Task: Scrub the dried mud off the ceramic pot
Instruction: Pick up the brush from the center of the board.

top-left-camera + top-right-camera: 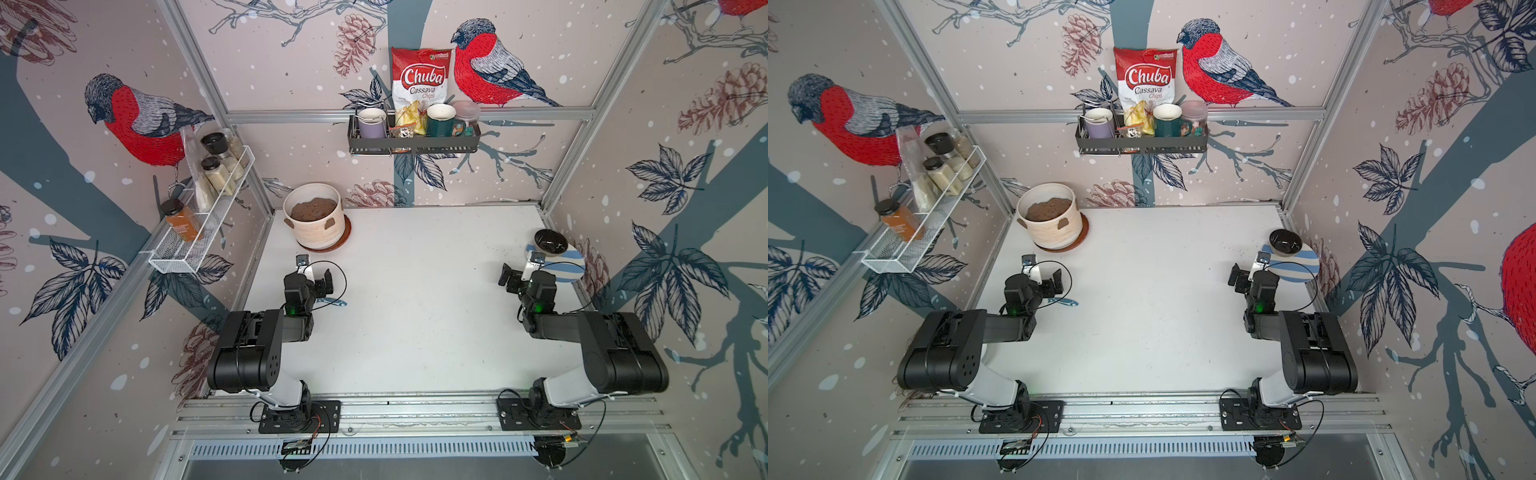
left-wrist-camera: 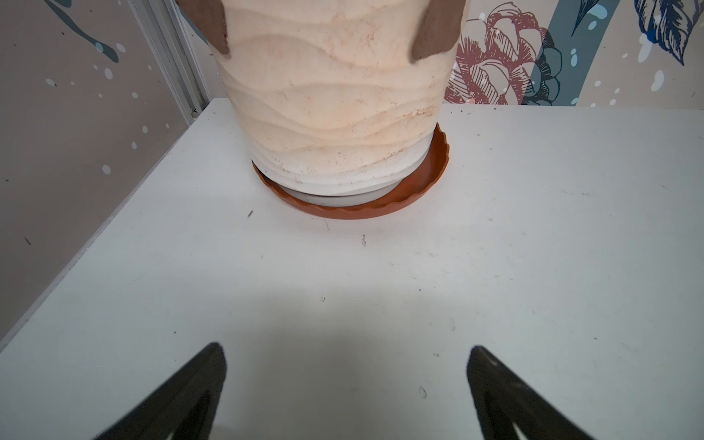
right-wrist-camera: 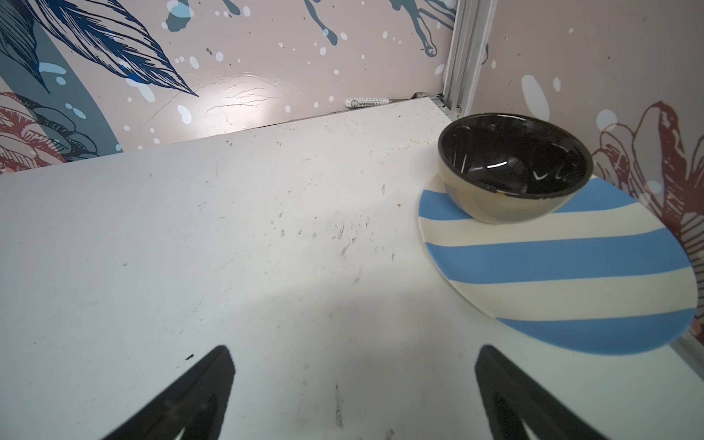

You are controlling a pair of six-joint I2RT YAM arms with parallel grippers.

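Note:
The ceramic pot (image 1: 318, 230) (image 1: 1054, 232) is cream with wavy ribbed sides. It stands on a brown saucer (image 2: 434, 175) in the table's far left corner, with brown soil in its mouth. Patches of dried mud (image 1: 330, 223) (image 1: 1063, 223) stick to its side just under the rim; two show in the left wrist view (image 2: 438, 30) (image 2: 209, 23). My left gripper (image 1: 311, 277) (image 2: 346, 348) faces the pot (image 2: 335, 114) from a short way off, open and empty. My right gripper (image 1: 525, 274) (image 3: 354, 348) hovers open and empty at the right, beside a striped plate.
A black bowl (image 1: 550, 241) (image 3: 514, 167) sits on a blue-and-cream striped plate (image 1: 571, 272) (image 3: 552, 266) by the right wall. A thin blue-ended object (image 1: 334, 302) lies partly under the left arm. A wire shelf (image 1: 199, 241) with jars hangs on the left wall, a black rack (image 1: 413, 143) on the back wall.

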